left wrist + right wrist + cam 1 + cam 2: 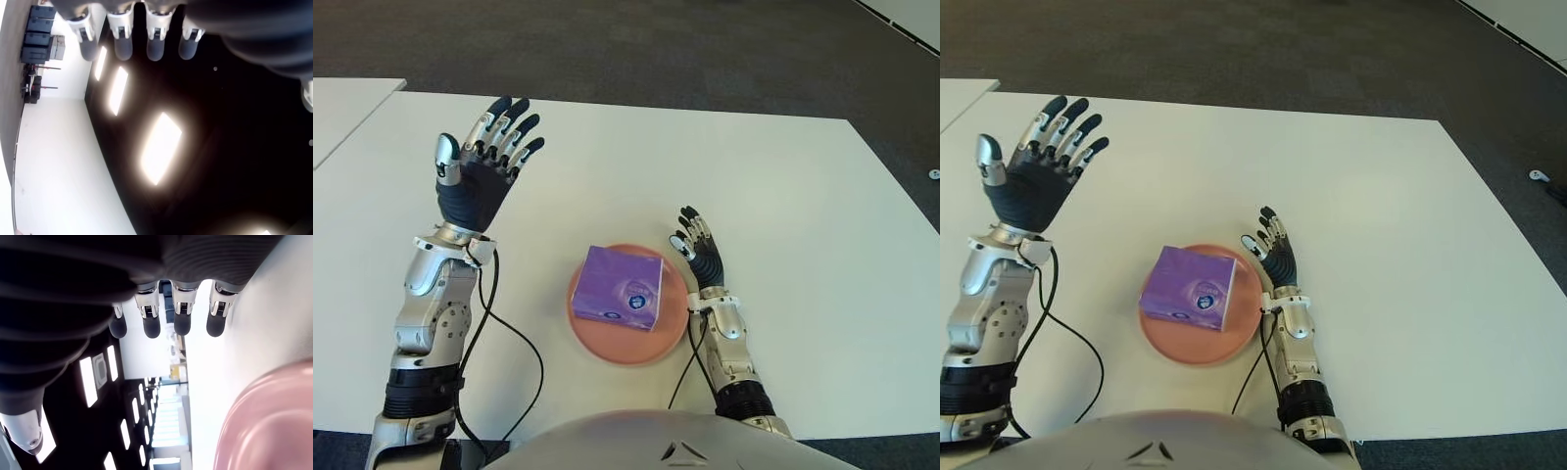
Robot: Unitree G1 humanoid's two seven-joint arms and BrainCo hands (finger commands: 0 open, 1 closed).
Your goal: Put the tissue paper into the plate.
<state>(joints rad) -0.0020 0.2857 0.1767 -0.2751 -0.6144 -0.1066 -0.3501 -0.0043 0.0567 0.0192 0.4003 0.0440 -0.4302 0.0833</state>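
In the left eye view the purple tissue paper pack point(625, 287) lies in the pink plate point(590, 338) on the white desk point(783, 196). The left hand point(481, 164) is raised at the plate's 10 o'clock, fingers spread, empty. The right hand point(698, 251) shows at its 2 o'clock (palm turned sideways), fingers straight, empty. The right wrist view shows extended fingers point(183, 322) beside the plate's rim.
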